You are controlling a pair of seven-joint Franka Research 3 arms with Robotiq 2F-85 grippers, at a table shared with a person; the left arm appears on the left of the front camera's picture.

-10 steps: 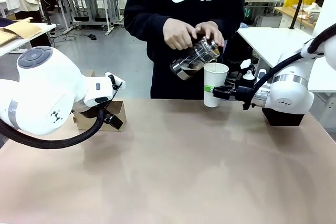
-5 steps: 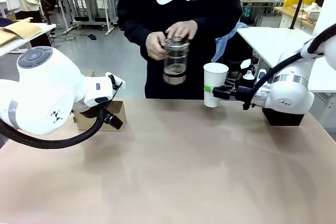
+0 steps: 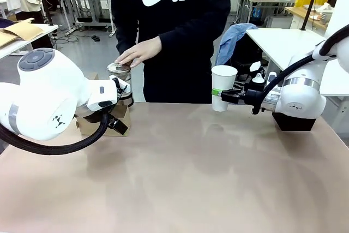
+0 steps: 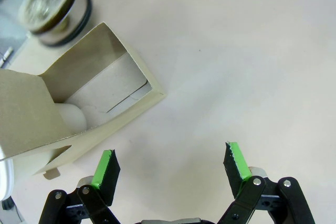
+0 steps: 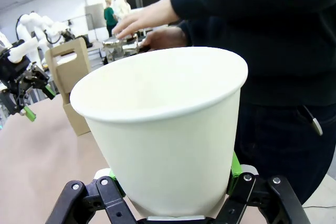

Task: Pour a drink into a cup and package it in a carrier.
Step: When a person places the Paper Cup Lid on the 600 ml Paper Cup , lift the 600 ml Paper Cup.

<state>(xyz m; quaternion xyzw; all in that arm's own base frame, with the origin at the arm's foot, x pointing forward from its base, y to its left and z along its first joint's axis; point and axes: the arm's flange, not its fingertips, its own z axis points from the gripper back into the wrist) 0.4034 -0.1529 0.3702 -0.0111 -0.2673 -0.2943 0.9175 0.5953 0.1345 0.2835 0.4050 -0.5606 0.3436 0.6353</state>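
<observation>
The white paper cup (image 3: 224, 83) hangs upright above the table's far right, and my right gripper (image 3: 220, 94) is shut on its lower part. In the right wrist view the cup (image 5: 163, 129) stands between my green pads (image 5: 235, 165). The drink is hidden: only the cup's upper inside shows. A person's hand (image 3: 139, 53) rests on the lid of the glass pitcher (image 3: 120, 69), which stands at the far left behind the brown carrier (image 3: 121, 114). My left gripper (image 4: 170, 163) hovers open over bare table just beside the carrier (image 4: 79, 108), holding nothing.
The person stands at the far edge, left of centre. A black block (image 3: 293, 122) lies under my right arm. My bulky left arm (image 3: 43, 102) covers the table's left side. The table surface (image 3: 185, 178) is beige.
The person carried the pitcher from above the cup to the left and lowered it behind the carrier. Both arms and the cup stayed still.
</observation>
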